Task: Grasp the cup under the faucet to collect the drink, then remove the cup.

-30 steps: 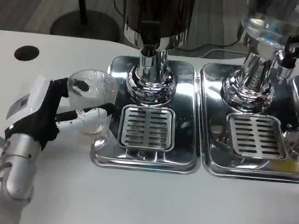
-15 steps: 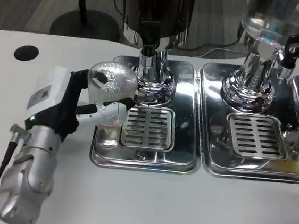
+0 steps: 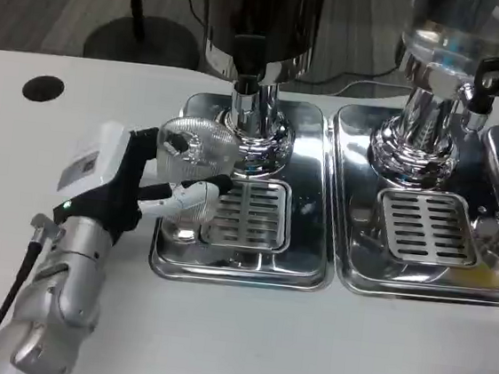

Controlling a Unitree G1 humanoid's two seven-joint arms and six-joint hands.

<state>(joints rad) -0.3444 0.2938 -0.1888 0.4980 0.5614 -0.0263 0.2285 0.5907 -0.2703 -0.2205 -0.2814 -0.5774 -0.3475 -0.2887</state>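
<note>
My left hand [image 3: 120,187] holds the cup [image 3: 192,159] over the left edge of the drip tray [image 3: 239,271], just beside the grate [image 3: 245,212]. Straight ahead the dispenser's chrome base [image 3: 254,143] blocks the way, and its faucet [image 3: 250,57] hangs above, so there is only a low gap between spout and grate. To my left and toward me the white surface [image 3: 242,347] lies open. On the right stand a second tray [image 3: 426,290] and the second dispenser [image 3: 434,126].

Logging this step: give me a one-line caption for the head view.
Left hand holds the clear cup over the drip tray, beside the dispenser's faucet.
</note>
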